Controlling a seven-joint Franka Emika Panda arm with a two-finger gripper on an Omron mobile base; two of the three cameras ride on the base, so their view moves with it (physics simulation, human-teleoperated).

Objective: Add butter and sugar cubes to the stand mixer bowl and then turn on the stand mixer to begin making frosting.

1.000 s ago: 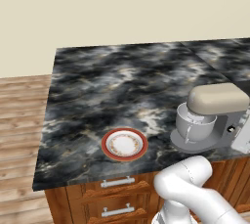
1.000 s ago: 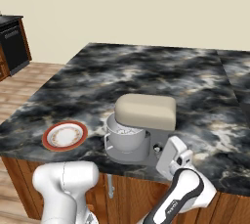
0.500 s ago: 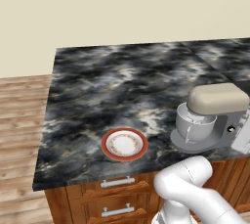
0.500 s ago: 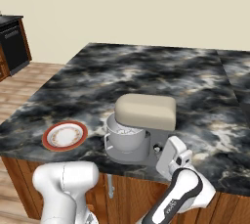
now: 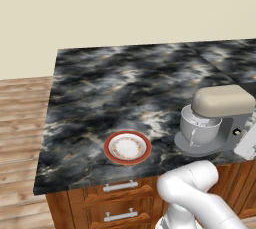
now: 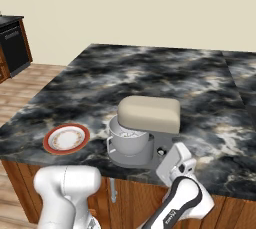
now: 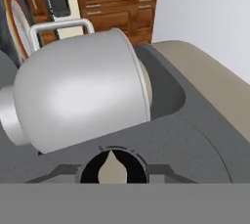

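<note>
Only the gripper has moved slightly; gripper [image 6: 176, 160] state unclear, beside the stand mixer [image 6: 147, 123] knob [image 7: 113, 167].

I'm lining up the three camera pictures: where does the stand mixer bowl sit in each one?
Left base view: stand mixer bowl at right, under the beige head, right of the red-rimmed plate.
Right base view: bowl at centre, right of the plate.
Hand view: bowl centre-left, rolled sideways, above the knob.
Shared landmark: the plate.
</note>
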